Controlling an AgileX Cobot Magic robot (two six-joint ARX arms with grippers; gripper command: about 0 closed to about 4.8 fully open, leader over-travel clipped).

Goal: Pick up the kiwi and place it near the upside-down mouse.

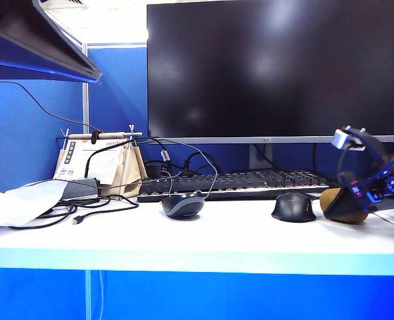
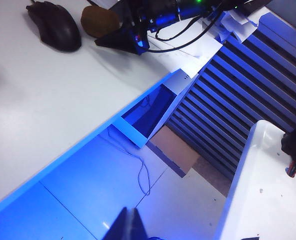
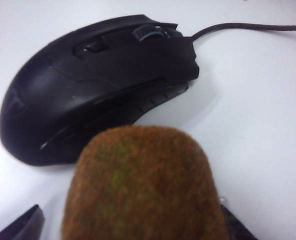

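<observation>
Brown, fuzzy, egg-shaped kiwi [image 3: 140,187] fills the foreground of the right wrist view, lying on the white worktop [image 1: 203,243] between the dark fingertips [image 3: 20,225] of the right gripper [image 3: 132,227], whose jaws stand wide about the fruit without visibly clamping it. Just beyond the kiwi, nearly touching, lies an all-black matte wired mouse [image 3: 95,85]. In the exterior view the kiwi sits at the worktop's right end; the dark mouse with a blue-grey band [image 1: 183,205] lies well apart, left of centre, before a black keyboard [image 1: 233,183] and large dark monitor [image 1: 273,67]. The left gripper [image 2: 127,227] hangs off the worktop's edge above the floor; its jaws are shut and empty. Blue partition walls [image 1: 23,133] enclose the desk.
</observation>
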